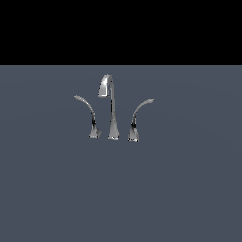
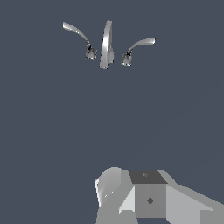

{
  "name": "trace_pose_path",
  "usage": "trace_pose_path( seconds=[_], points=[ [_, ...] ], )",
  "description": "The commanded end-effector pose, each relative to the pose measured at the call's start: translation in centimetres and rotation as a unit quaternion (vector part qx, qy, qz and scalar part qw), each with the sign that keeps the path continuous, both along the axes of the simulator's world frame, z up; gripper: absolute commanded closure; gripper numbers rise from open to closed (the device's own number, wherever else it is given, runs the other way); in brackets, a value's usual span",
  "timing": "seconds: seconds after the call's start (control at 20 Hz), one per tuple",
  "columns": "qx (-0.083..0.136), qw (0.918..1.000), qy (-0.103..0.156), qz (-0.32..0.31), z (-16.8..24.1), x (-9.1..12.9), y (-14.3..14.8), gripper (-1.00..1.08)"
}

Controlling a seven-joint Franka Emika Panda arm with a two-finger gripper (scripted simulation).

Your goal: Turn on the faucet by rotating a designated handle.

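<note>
Three chrome pieces of the faucet (image 1: 111, 106) stand untouched on the grey surface (image 1: 189, 189); the handle (image 1: 137, 118) arcs right, gripper (image 2: 144, 197) well apart, its opening unclear, turning undone.

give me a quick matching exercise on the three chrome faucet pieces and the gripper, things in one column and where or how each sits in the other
Things:
1. spout
2. handle
3. other lever
4. gripper

Places or states:
A. blade arcs to the exterior view's left
B. tallest piece, in the middle, hooked top
C. seen only in the wrist view, far from the faucet
D. blade arcs to the exterior view's right

Pairs: 1-B, 2-D, 3-A, 4-C
</note>
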State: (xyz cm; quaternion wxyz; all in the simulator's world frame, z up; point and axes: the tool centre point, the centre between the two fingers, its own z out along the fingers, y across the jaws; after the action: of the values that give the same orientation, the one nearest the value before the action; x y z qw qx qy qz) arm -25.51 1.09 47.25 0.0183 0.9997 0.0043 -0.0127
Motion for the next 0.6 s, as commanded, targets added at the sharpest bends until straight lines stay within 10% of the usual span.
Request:
trace_pose_path(
  seconds=[0.0, 0.55],
  points=[
    [0.000, 1.0000, 0.000, 0.000, 0.0, 0.0, 0.0, 1.08],
    [0.000, 0.9993, -0.001, -0.038, -1.4, 1.4, 0.8, 1.08]
  ],
)
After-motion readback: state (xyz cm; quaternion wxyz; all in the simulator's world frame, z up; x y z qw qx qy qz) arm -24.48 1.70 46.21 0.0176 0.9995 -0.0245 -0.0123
